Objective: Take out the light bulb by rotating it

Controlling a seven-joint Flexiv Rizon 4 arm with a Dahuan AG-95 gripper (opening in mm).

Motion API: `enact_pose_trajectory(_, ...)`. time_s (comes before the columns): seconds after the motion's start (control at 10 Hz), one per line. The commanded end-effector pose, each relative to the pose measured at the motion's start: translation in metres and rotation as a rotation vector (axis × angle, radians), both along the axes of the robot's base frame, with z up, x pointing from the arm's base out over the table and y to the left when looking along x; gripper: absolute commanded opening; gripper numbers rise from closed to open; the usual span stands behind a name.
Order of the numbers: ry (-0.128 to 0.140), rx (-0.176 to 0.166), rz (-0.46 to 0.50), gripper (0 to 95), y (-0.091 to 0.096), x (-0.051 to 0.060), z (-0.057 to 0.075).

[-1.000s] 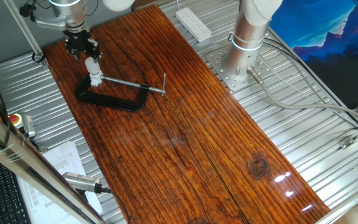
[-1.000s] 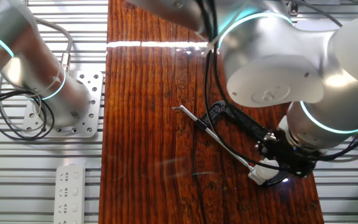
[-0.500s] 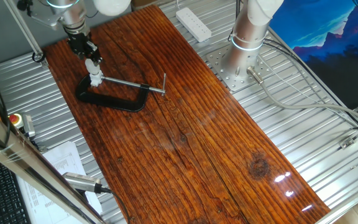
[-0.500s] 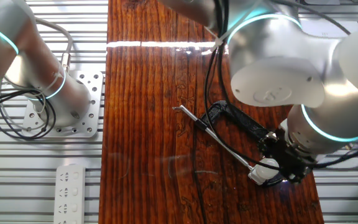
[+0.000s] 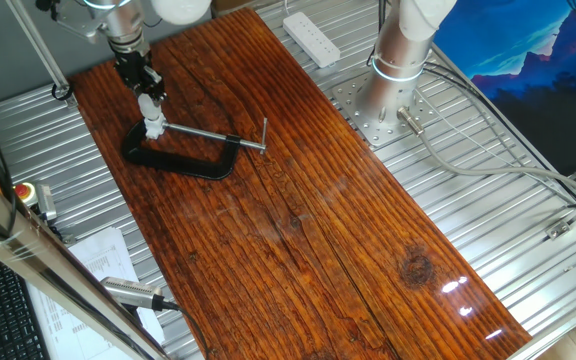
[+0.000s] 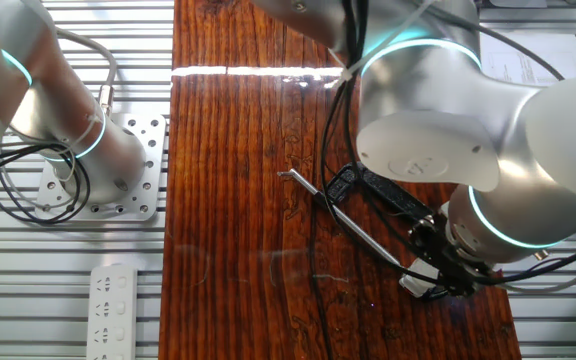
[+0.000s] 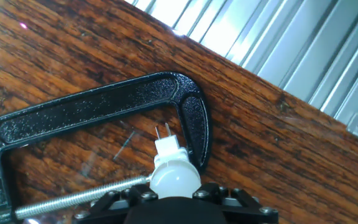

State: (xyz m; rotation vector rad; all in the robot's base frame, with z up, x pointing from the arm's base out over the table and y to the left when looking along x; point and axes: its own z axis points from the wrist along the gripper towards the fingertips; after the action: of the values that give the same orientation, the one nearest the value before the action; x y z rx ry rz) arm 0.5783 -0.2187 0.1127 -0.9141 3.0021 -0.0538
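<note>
The light bulb (image 7: 174,171), seemingly pincer-held, socket pins bare, above the C-clamp (image 7: 92,118).

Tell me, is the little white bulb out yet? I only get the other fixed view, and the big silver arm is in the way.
Observer: Not yet. In the hand view the small frosted white light bulb is still in its white socket, which shows two bare metal pins, plugged into nothing.
Operator: Is the claw holding it?
Observer: Yes, the black claw is closed around its rounded end, at the bottom of the hand view.
Operator: Where's the clamp?
Observer: One fixed view shows the whole black C-clamp lying flat on the brown wooden table, just below the bulb.
</note>
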Motion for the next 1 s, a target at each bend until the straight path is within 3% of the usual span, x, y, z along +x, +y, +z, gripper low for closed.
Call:
enact_pose_trajectory(0.1,0.002,0.003,0.010,38.0,-0.0001,0.0014,-0.0006)
enact_pose_trajectory(0.4,0.006,-0.003,0.050,38.0,-0.0001,0.0016,-0.0001)
enact_pose_trajectory(0.5,0.010,-0.005,0.073,19.0,-0.0001,0.0016,-0.0001)
enact_pose_trajectory(0.6,0.011,-0.006,0.104,19.0,-0.0001,0.0015,-0.0001)
enact_pose_trajectory(0.7,0.010,-0.007,0.129,0.0,-0.0002,0.0011,-0.0001)
enact_pose_trajectory(1.0,0.012,-0.011,0.195,0.0,-0.0004,0.0003,-0.0002)
